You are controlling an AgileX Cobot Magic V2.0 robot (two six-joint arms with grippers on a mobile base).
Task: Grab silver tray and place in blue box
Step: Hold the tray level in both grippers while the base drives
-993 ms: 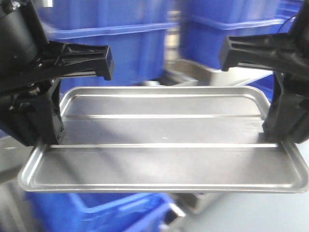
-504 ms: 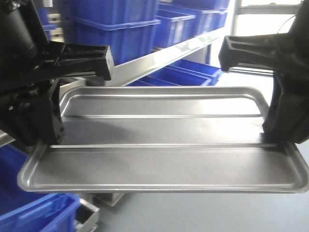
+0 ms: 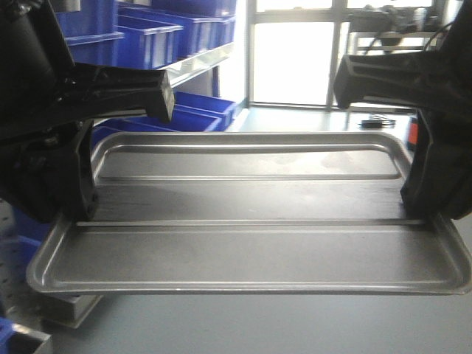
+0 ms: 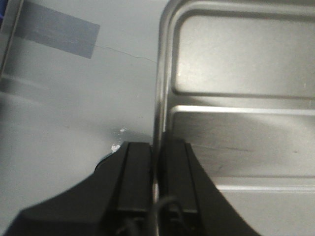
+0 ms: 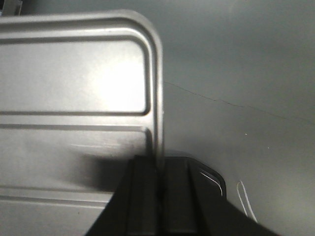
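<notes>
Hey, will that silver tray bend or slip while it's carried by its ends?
Probably stiff: the tray spans flat, unsupported in the middle, with no visible sag. Possibly slippery: the left gripper and right gripper pinch only its thin, smooth metal rim, so a jolt might shift it.

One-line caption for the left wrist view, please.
Left tool shut on the side rim of the silver tray, carried above a grey surface.
</notes>
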